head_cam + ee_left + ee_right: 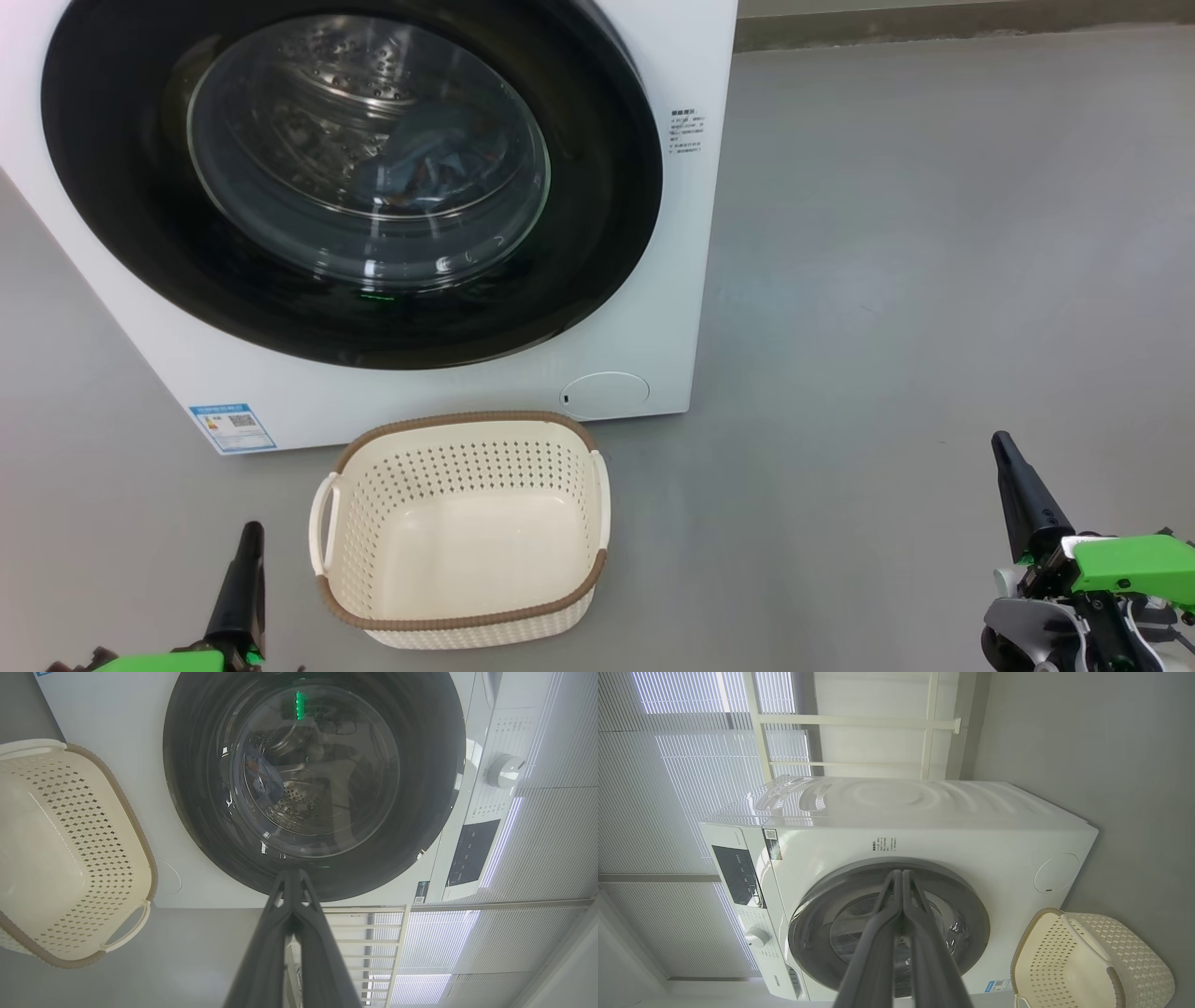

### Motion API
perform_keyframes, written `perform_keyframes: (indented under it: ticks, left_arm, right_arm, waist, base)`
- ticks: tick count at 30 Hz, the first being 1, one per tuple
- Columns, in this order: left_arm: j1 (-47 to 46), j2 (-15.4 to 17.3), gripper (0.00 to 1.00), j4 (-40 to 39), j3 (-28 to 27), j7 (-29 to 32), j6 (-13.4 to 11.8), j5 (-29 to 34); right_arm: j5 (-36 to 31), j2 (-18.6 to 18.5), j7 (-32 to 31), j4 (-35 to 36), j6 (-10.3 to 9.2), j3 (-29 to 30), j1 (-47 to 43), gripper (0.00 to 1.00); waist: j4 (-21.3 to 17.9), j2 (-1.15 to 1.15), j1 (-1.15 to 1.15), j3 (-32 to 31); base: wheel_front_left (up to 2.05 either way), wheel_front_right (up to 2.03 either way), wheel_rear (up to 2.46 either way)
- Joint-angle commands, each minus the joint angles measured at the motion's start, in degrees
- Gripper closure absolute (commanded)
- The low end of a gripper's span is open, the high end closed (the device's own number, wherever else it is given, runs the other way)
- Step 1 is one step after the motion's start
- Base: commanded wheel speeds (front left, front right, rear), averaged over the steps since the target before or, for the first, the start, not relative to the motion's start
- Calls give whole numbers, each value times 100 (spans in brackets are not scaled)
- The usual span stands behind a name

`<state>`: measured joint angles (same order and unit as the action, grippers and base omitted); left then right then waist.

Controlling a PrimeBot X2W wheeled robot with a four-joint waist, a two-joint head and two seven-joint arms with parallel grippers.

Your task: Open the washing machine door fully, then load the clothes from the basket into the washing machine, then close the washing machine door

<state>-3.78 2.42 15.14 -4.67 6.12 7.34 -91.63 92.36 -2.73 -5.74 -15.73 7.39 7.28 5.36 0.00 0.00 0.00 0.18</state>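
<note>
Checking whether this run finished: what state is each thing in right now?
Door, shut.
Clothes, inside the washer, behind the door.
Basket, empty, upright.
Left gripper, shut, holding nothing.
Right gripper, shut, holding nothing.

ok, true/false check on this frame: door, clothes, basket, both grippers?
1. The door is shut. True.
2. Clothes lie inside the washer, behind the door. True.
3. The basket is half full. False: it is empty.
4. The left gripper grips a basket handle. False: it is shut on nothing, apart from the basket.
5. The right gripper is open. False: it is shut, out to the basket's right.
</note>
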Motion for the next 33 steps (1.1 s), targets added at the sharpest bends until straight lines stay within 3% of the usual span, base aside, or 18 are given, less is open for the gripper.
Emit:
perform_keyframes:
  ticks: [1,33]
  left_arm:
    - [-241,47,100,-111,-189,39,14,-50]
    - [-241,47,100,-111,-190,40,14,-49]
  right_arm:
    - [9,-42,-47,172,10,-110,79,100]
    - [-4,-32,-60,171,10,-94,81,100]
  waist:
    - [0,0,0,0]
    - [0,0,0,0]
  base:
    - [0,0,0]
    - [0,0,0]
